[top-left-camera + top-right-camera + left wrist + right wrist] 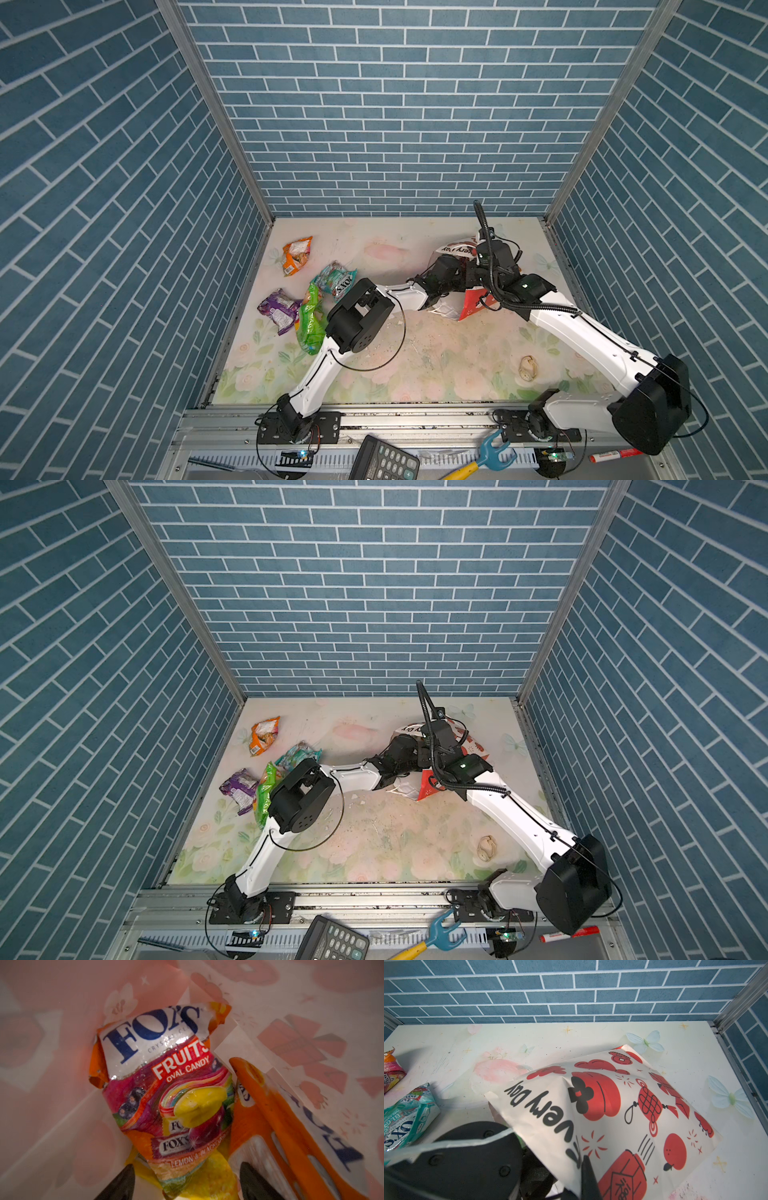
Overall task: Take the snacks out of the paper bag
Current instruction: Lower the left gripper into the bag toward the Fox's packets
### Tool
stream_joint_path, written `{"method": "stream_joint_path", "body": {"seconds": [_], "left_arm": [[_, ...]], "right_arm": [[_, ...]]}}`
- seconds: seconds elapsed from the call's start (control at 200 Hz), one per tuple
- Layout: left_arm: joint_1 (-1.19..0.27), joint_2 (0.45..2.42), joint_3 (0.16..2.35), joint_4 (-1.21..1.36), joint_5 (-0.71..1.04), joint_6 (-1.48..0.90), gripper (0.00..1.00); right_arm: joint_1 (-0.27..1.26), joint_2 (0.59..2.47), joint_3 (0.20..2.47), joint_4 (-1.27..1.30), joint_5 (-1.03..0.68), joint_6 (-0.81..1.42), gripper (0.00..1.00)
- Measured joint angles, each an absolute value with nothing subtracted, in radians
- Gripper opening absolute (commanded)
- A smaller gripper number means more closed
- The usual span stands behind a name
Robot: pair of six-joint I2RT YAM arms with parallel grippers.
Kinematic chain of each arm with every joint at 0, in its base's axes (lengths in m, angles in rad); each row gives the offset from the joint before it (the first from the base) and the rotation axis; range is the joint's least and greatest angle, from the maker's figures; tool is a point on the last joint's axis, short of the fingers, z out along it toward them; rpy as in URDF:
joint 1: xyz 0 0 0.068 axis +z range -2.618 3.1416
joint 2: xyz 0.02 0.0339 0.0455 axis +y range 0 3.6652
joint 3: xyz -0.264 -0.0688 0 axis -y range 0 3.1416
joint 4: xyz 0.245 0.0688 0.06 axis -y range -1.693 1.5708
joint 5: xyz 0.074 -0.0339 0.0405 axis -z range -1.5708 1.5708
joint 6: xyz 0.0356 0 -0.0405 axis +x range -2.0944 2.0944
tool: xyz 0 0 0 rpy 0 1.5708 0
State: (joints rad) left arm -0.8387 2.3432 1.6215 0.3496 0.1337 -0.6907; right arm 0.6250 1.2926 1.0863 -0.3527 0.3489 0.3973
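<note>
The left claw (pixel 187 1167) is sitting inside the paper bag (pixel 602 1105), its jaws standing apart on either side of a multicolour candy packet (pixel 176 1088), with an orange packet (pixel 270 1115) lying just beside it. The right claw (pixel 588 1178) is pinching the bag's edge. A teal packet (pixel 338 280), a purple packet (pixel 278 309) and a green packet (pixel 309 328) are lying on the table (pixel 436 361), left of the bag.

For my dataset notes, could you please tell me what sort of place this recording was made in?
Probably a staged robot test booth, not a real room: brick-print panels enclose a flower-printed table, and two arms are bolted to a rail at its front.
</note>
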Motion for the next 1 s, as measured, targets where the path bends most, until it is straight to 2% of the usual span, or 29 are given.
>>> {"method": "stream_joint_path", "body": {"seconds": [0.095, 0.255, 0.43, 0.52, 0.73, 0.825, 0.995], "left_arm": [[-0.84, 2.362, 1.645, 0.346, 0.12, -0.711, 0.7], [-0.843, 2.401, 1.688, 0.332, 0.096, -0.736, 0.45], [-0.843, 2.418, 1.705, 0.297, 0.073, -0.741, 0.39], [-0.843, 2.43, 1.729, 0.287, 0.072, -0.748, 0.27], [-0.843, 2.435, 1.744, 0.262, 0.068, -0.741, 0.11], [-0.843, 2.432, 1.73, 0.266, 0.068, -0.723, 0.0], [-0.838, 2.387, 1.647, 0.27, 0.068, -0.691, 0.0]], "right_arm": [[0.625, 1.293, 1.079, -0.344, 0.346, 0.402, 0.0], [0.625, 1.293, 1.076, -0.336, 0.343, 0.413, 0.0], [0.625, 1.293, 1.067, -0.33, 0.339, 0.415, 0.0], [0.624, 1.293, 1.063, -0.324, 0.339, 0.415, 0.0], [0.621, 1.293, 1.062, -0.322, 0.34, 0.416, 0.0], [0.62, 1.293, 1.06, -0.323, 0.342, 0.416, 0.0], [0.621, 1.287, 1.051, -0.329, 0.347, 0.416, 0.0]]}}
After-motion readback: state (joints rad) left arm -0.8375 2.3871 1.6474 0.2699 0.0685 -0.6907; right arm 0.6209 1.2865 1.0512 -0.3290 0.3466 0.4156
